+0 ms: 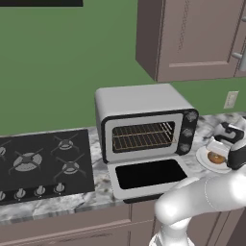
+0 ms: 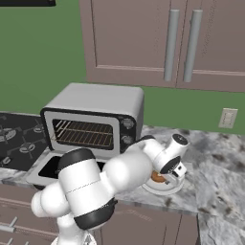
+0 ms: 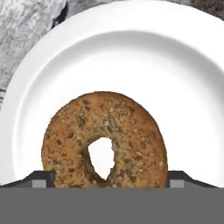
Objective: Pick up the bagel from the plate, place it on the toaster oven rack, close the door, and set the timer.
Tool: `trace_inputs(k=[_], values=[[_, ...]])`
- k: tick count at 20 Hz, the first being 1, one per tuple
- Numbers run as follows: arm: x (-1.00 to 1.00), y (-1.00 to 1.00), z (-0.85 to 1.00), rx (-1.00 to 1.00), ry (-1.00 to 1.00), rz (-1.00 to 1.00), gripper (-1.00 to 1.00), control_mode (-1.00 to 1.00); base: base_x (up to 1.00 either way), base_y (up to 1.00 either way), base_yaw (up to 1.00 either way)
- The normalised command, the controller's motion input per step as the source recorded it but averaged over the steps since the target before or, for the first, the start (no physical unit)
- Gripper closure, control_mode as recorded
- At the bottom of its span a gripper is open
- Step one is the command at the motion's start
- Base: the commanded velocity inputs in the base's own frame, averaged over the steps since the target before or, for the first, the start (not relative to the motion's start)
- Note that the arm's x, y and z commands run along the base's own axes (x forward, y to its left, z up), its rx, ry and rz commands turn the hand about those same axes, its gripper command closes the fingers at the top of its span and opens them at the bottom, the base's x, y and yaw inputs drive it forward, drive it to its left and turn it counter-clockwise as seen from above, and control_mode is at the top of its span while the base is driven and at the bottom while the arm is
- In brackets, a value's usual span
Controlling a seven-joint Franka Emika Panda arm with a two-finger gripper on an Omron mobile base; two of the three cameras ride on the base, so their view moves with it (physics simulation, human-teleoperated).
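Note:
The bagel (image 3: 131, 131), seeded and golden brown, lies flat on the white plate (image 3: 175, 65). My gripper (image 3: 111, 180) hovers straight above it, open, with one fingertip on each side of the ring and neither pressing it. From the base views, the plate (image 1: 203, 161) (image 2: 168, 188) sits on the counter just right of the toaster oven, and the bagel (image 1: 216, 157) (image 2: 157, 177) peeks out under my hand. The door (image 1: 149, 175) lies folded down flat. Inside the cavity the toaster oven rack (image 1: 143, 136) (image 2: 83, 133) is bare.
Three dark knobs (image 1: 187, 130) run down the oven's right front. A black gas cooktop (image 1: 43, 163) lies left of the oven. Wall cabinets (image 2: 167, 43) hang above. Marble counter (image 2: 220, 162) stretches right of the plate, with a wall outlet (image 1: 230, 99) behind.

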Motion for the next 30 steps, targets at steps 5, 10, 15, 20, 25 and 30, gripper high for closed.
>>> trace_inputs(k=[5,10,15,20,25,30], values=[[0.0,0.0,-0.01,0.23,0.07,0.11,1.0,-1.0,0.0,0.0,0.0],[0.0,0.0,0.0,0.21,0.0,0.1,1.0,-1.0,0.0,0.0,0.0],[-0.18,-0.02,0.23,0.18,0.0,0.04,1.0,-1.0,0.0,0.0,0.0],[-0.5,0.02,1.0,0.2,0.0,0.0,1.0,-1.0,0.0,0.0,0.0],[-0.39,0.67,0.95,0.13,0.06,0.0,1.0,-1.0,0.0,0.0,0.0],[-0.21,0.97,0.81,0.07,0.04,0.0,1.0,-1.0,0.0,0.0,0.0]])
